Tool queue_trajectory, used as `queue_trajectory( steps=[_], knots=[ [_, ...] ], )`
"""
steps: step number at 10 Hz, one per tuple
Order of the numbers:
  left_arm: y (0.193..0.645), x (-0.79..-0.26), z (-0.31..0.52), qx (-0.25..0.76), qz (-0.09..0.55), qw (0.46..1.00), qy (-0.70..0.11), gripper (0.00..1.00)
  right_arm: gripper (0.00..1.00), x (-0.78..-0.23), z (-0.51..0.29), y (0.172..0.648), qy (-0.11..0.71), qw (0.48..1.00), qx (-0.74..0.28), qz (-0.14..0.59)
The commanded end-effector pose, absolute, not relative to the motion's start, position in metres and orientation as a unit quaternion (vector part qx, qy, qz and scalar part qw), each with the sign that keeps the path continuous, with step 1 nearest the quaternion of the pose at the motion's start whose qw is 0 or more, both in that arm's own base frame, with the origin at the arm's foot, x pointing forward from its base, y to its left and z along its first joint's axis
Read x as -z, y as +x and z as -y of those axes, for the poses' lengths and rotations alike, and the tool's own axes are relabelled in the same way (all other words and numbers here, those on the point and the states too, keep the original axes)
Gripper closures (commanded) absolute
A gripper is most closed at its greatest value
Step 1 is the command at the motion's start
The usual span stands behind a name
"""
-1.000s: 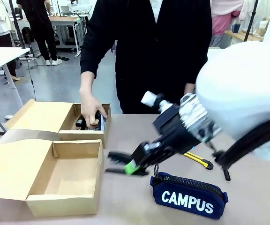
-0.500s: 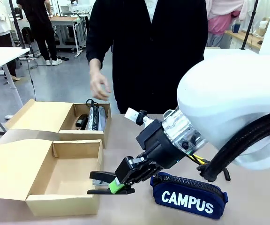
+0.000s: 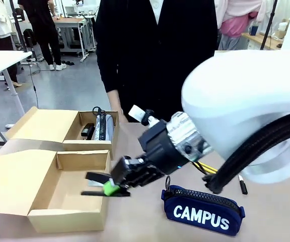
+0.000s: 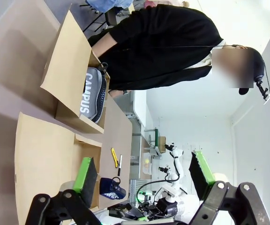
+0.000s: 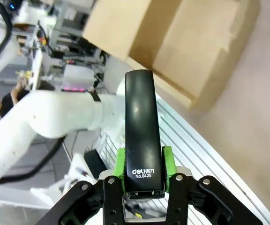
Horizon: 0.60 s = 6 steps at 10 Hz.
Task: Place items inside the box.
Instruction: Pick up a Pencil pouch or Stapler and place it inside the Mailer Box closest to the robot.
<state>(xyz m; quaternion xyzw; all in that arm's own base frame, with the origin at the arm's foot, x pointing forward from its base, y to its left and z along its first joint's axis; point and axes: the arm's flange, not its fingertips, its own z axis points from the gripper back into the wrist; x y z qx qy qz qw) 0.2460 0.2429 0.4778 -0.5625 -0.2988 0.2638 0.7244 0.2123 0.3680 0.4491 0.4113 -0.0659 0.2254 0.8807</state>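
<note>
Pinched only at one end by the fingers (image 5: 119, 166) of the right gripper (image 5: 144, 164), the black stapler (image 5: 139, 117) may swivel loose or clip the box (image 3: 67, 219) wall.

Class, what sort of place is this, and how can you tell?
Probably a robotics lab: a white robot arm works at the table with cardboard boxes, and workbenches with equipment stand behind the person.

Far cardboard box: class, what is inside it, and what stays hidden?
A grey zip pencil case and a small black item lie inside the far box. Its front wall covers their lower parts.
</note>
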Motion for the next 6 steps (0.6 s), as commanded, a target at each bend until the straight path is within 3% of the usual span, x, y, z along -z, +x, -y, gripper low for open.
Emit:
queue_trajectory(
  steps=[1, 2, 3, 4, 5, 6],
  knots=[
    [0.246, -0.479, -0.243, -0.256, 0.309, 0.720, -0.567, 0.00, 0.83, -0.446, -0.419, 0.209, 0.407, 0.885, -0.196, 0.115],
    [0.246, -0.479, -0.243, -0.256, 0.309, 0.720, -0.567, 0.00, 0.83, -0.441, -0.437, 0.214, 0.397, 0.890, -0.177, 0.140],
    [0.246, -0.479, -0.243, -0.256, 0.309, 0.720, -0.567, 0.00, 1.00, -0.431, -0.456, 0.221, 0.385, 0.892, -0.162, 0.174],
    [0.246, -0.479, -0.243, -0.256, 0.309, 0.720, -0.567, 0.00, 0.83, -0.415, -0.480, 0.228, 0.370, 0.892, -0.149, 0.215],
    [0.246, -0.479, -0.243, -0.256, 0.309, 0.720, -0.567, 0.00, 1.00, -0.399, -0.501, 0.234, 0.360, 0.891, -0.157, 0.229],
    [0.246, -0.479, -0.243, -0.256, 0.309, 0.720, -0.567, 0.00, 1.00, -0.386, -0.517, 0.241, 0.338, 0.896, -0.146, 0.249]
  ],
)
